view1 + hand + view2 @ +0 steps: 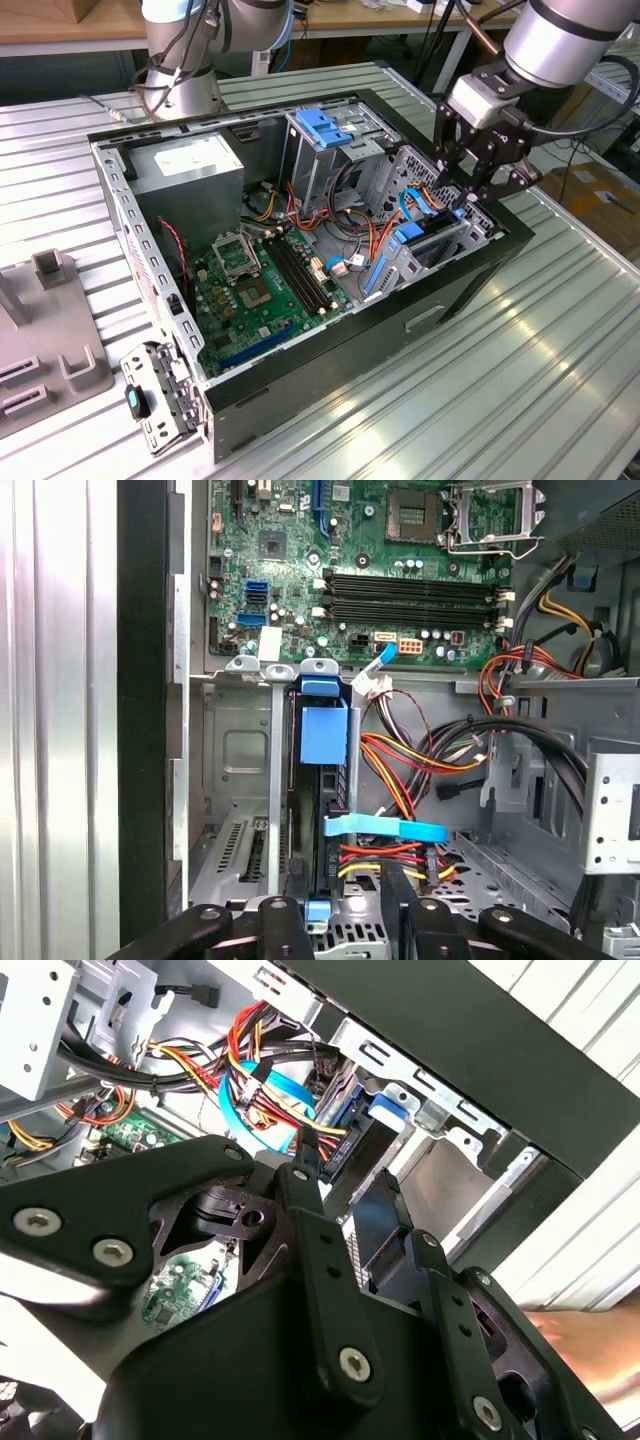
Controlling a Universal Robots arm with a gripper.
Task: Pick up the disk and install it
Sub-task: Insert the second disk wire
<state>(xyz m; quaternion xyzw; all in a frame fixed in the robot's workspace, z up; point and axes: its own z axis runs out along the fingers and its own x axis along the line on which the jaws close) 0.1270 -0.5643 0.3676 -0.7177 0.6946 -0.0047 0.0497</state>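
Disk (322, 735): blue-railed, standing on edge in the metal bay (240, 770) at the front corner of the open computer case (330, 370), just beside the motherboard (380, 570). Gripper (478, 185): poised directly above the disk's end; jaws slightly parted, holding nothing, so far as shows. Orange and yellow cables (400, 770) alongside. Case rests on a ribbed metal table (520, 400).

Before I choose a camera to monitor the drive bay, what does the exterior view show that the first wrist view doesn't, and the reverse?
Exterior view alone: the whole open computer case on the ribbed table, the grey power supply box, the arm above the tool.

First wrist view alone: a straight look down into the bay, the disk seated on edge between metal walls.

Both: the green circuit board, bundled wires, the disk's blue rail.
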